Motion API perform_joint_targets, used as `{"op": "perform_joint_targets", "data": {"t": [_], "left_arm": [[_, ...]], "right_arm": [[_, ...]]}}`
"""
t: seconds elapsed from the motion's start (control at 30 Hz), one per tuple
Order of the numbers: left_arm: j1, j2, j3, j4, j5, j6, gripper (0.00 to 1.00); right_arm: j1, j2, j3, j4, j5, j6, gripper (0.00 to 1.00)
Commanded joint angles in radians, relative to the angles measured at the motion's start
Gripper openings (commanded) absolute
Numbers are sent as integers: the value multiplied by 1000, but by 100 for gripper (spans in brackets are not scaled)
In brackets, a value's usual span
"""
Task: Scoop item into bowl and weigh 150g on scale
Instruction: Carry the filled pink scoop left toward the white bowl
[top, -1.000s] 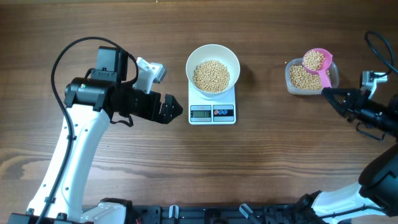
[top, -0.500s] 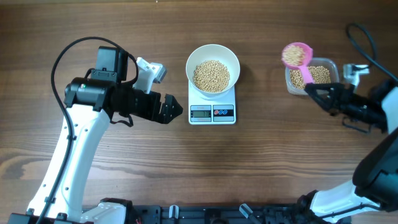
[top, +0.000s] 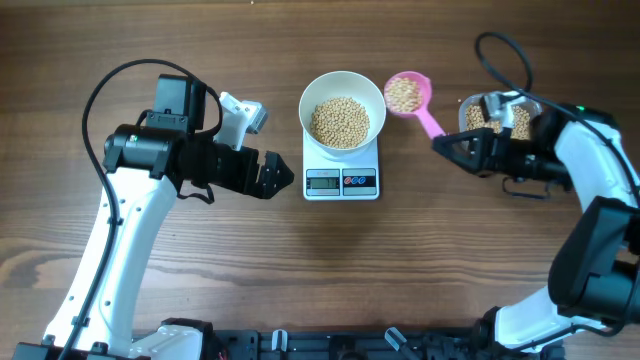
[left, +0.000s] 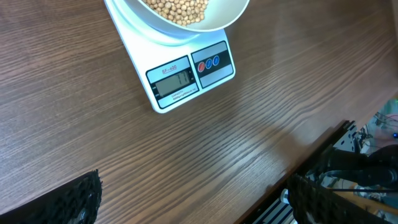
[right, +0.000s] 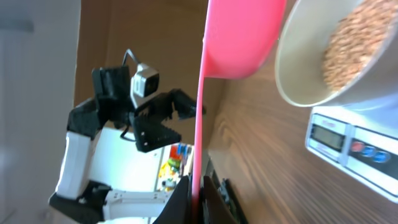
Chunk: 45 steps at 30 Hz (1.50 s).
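Scoop brought across to the bowl
Right tool, pinched shut on the pink scoop handle, has swung its load of beans away from the clear tub to just beside the bowl on the scale; tipping in looks next. Left tool hangs wide open, empty.

White scale on wooden table, white bowl atop — tan beans inside
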Motion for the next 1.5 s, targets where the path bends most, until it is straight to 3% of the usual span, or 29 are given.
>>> {"op": "perform_joint_targets", "data": {"t": [0.0,0.13,0.3,0.43,0.77,1.1,1.47], "left_arm": [[-5,-10,-5,0,19,-2,100],[-5,-10,-5,0,19,-2,100],[-5,-10,-5,0,19,-2,100],[-5,-10,-5,0,19,-2,100],[-5,-10,-5,0,19,-2,100],[-5,-10,-5,0,19,-2,100],[-5,-10,-5,0,19,-2,100]], "right_arm": [[31,18,-3,19,-99,-26,5],[34,18,-3,140,-102,124,5],[34,18,-3,484,-87,549,5],[41,16,-2,726,76,872,5],[155,-3,-3,1172,58,1258,5],[207,-89,-3,1251,220,1299,4],[243,-108,-3,1120,394,1147,4]]}}
